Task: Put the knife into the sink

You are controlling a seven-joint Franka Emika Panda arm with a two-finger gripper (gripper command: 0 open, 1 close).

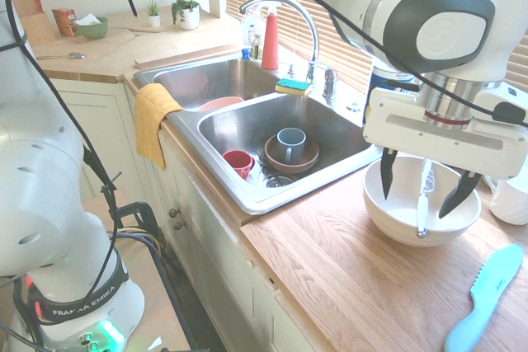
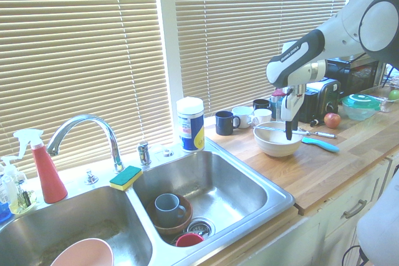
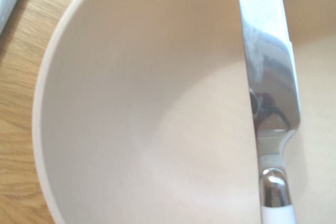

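The knife (image 1: 424, 200) rests across the top of a white bowl (image 1: 394, 218) on the wooden counter, its white handle towards the near rim and its silvery blade (image 3: 269, 77) pointing away. My gripper (image 1: 424, 185) hangs just above the bowl, open, with one dark finger on each side of the knife and not touching it. In the second exterior view the gripper (image 2: 288, 130) dips into the bowl (image 2: 274, 144). The steel double sink (image 1: 247, 125) lies to the left of the bowl, a short stretch of counter away.
The sink's near basin (image 2: 240, 185) holds a red cup (image 1: 238, 161) and a brown bowl with a grey mug (image 1: 290, 144). A teal plastic knife (image 1: 487, 294) lies right of the bowl. A yellow cloth (image 1: 153, 117) hangs over the sink's edge. The faucet (image 1: 285, 7) and a sponge (image 1: 293, 86) stand behind.
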